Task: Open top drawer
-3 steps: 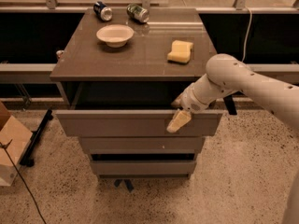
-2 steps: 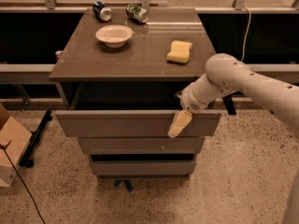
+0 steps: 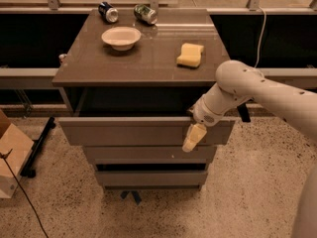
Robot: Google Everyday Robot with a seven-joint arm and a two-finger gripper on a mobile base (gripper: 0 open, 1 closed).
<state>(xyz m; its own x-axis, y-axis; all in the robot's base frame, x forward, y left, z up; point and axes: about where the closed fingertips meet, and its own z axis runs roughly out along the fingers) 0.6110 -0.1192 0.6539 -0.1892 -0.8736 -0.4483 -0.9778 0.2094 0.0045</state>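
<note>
Top drawer (image 3: 129, 132), standing pulled out beneath the desk (image 3: 148, 58), and pincer (image 3: 194, 138) at its front's right end (apart or together: cannot tell), both barely shifted over the last second, suggesting opening is nearly complete.

Colours: top drawer (image 3: 143, 131) front grey-brown, cabinet top (image 3: 148, 66) same tone but glossy. gripper (image 3: 193, 138), at the drawer front's right end, pale yellow; arm (image 3: 262, 90) off-white. bowl (image 3: 121, 36) white, sponge (image 3: 190, 54) yellow, blue can (image 3: 108, 12), green can (image 3: 145, 14). floor (image 3: 247, 192) beige, dark-speckled.
</note>
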